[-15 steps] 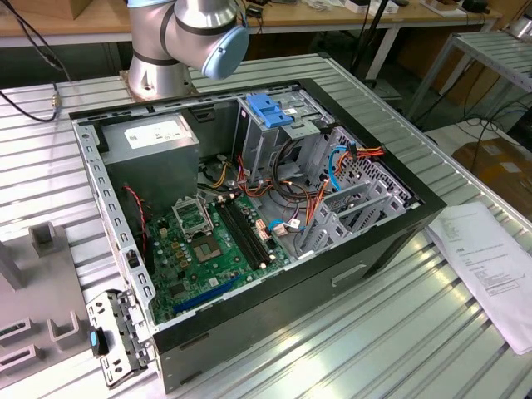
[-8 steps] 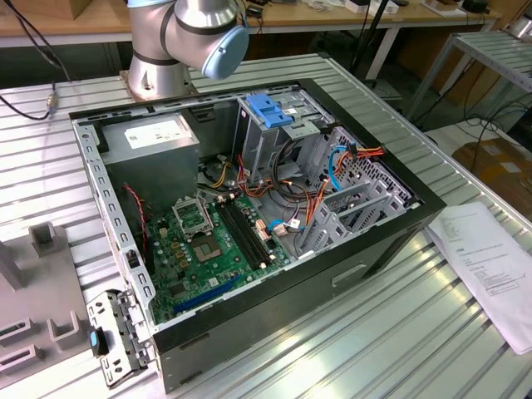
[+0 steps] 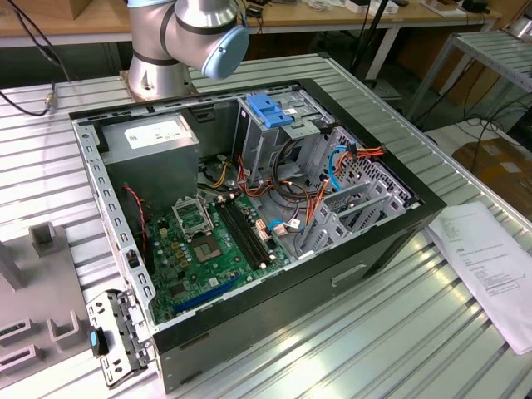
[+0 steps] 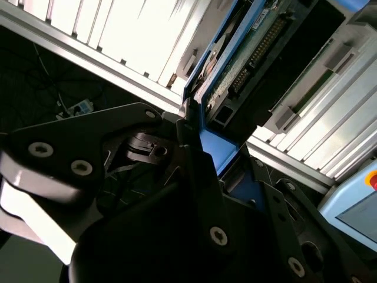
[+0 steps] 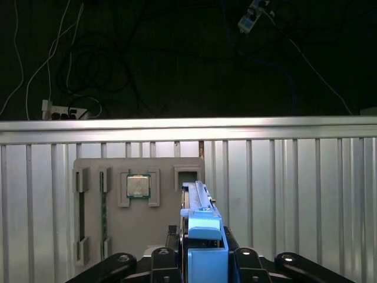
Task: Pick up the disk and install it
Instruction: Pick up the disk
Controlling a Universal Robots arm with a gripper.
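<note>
First wrist view shows us the end effector (image 5: 204, 254) clamped on the disk (image 5: 198, 205), held on edge, with a grey fixture plate (image 5: 118, 236) behind it. In the exterior view we see the arm's base (image 3: 158, 76) at eleven o'clock of the open computer case (image 3: 249, 332).

Clamped in the claw (image 5: 204, 265), the disk (image 5: 197, 203) juts out past it — beyond, a fixture plate (image 5: 138, 236) lies on the slatted table (image 5: 294, 194), a chip (image 5: 138, 186) set in one of its recesses.
</note>
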